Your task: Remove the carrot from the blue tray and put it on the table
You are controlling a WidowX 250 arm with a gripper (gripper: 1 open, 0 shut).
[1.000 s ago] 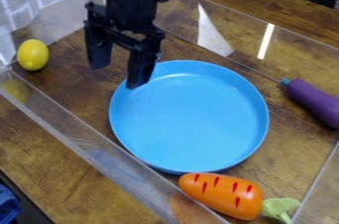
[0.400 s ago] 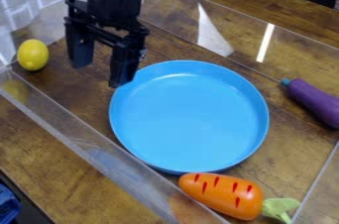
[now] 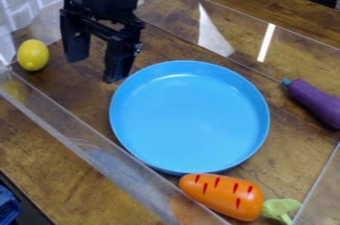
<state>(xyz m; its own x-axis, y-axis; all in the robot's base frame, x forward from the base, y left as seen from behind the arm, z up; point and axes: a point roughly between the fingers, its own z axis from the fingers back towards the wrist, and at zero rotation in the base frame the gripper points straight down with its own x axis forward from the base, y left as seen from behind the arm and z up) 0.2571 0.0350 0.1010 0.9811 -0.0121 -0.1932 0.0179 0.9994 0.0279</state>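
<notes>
Dark wood-grain table (image 3: pixel 54 134) w/ clear acrylic walls frames everything, so read it left to right. Far left you've got the yellow lemon (image 3: pixel 32 55), sitting where it was a second ago. Just right of it hangs the gripper (image 3: pixel 97 58), jaws spread wide and nothing between them, so it's empty. That's the change: a sec ago it hovered over the upper-left rim of the blue tray (image 3: pixel 159 134); now it has slid off toward the lemon and lifted a bit, standing clear of the tray altogether.

Mid-frame, the tray is bare, no item inside it. Below its lower-right rim the carrot (image 3: pixel 224 195) lies on the wood at the front edge, just beside the tray but not in it, leafy top pointing right. It hasn't shifted across the frames. Far right, the purple eggplant (image 3: pixel 316 101) rests on the table, also unmoved.

What this means for you: carrot's out of the tray and on the table, hand's open and backing off, so the task looks done, imo. Nothing left but to park the arm; don't go back in near the tray.
</notes>
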